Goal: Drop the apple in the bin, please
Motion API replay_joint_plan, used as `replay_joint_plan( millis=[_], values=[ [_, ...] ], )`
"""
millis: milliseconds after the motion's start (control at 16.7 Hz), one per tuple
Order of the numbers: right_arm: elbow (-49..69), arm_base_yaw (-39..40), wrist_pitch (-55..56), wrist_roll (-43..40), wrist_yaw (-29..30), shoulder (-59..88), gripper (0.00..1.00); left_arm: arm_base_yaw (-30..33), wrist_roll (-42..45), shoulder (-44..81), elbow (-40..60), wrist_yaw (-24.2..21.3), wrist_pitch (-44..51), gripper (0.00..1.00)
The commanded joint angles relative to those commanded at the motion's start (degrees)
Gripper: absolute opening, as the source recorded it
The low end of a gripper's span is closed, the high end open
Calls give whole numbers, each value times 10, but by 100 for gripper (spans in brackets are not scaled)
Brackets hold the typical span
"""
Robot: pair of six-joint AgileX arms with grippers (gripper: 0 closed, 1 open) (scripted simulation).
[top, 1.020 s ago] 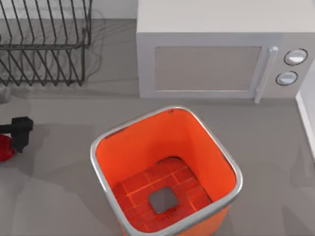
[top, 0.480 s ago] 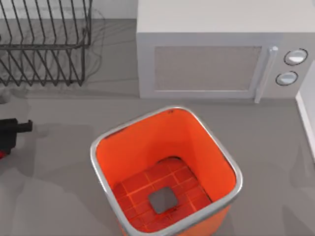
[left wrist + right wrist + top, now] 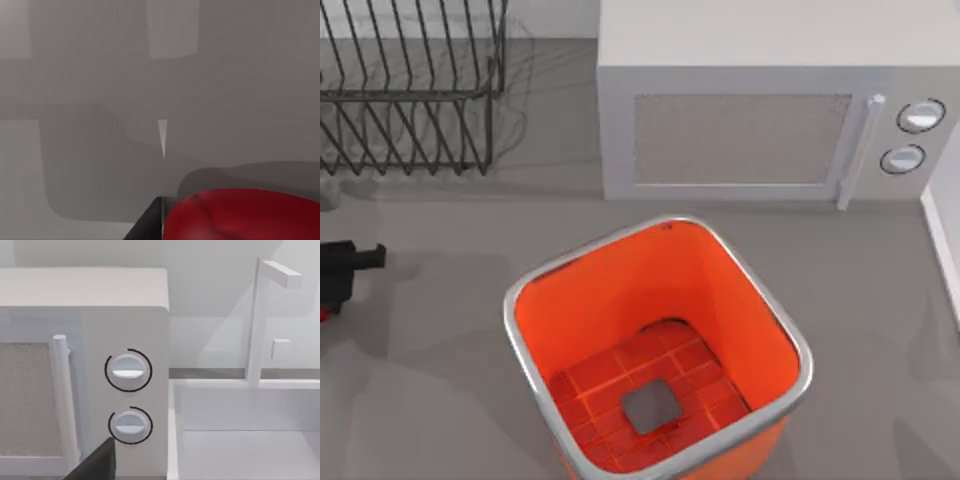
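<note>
The bin [image 3: 525, 330] is a large orange square container with a silver rim, standing open at the table's front centre. Its gridded floor has a grey centre square and nothing lies in it. My left gripper [image 3: 342, 268] is a black shape at the far left edge of the table, well left of the bin. A sliver of the red apple [image 3: 323, 313] peeks in just in front of it. In the left wrist view the glossy apple [image 3: 245, 216] looms very close over the grey table, with a black part of the gripper [image 3: 147, 226] right beside it.
A white microwave [image 3: 740, 120] stands behind the bin, its handle and two knobs [image 3: 128, 371] at its right. A black wire rack [image 3: 410, 90] fills the back left. A white basin [image 3: 240, 430] sits right of the microwave. A dark piece of my right gripper [image 3: 95, 465] points at the microwave.
My left gripper slid left toward the table's left edge, and the apple has gone almost out of the top view. Over the last half second it barely moved.
</note>
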State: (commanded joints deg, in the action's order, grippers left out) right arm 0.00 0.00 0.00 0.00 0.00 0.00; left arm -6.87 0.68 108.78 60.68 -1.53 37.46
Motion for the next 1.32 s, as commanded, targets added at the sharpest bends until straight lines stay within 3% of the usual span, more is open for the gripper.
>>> replay_joint_plan(
  millis=[300, 840, 1320],
  values=[
    [0, 0, 0, 0, 0, 0, 100, -2, 6, -15, 41, 12, 45, 0],
    [0, 0, 0, 0, 0, 0, 100, 1, 3, -92, 233, 13, 324, 0],
    [0, 0, 0, 0, 0, 0, 100, 20, 19, -97, 246, 14, 338, 0]
  ],
)
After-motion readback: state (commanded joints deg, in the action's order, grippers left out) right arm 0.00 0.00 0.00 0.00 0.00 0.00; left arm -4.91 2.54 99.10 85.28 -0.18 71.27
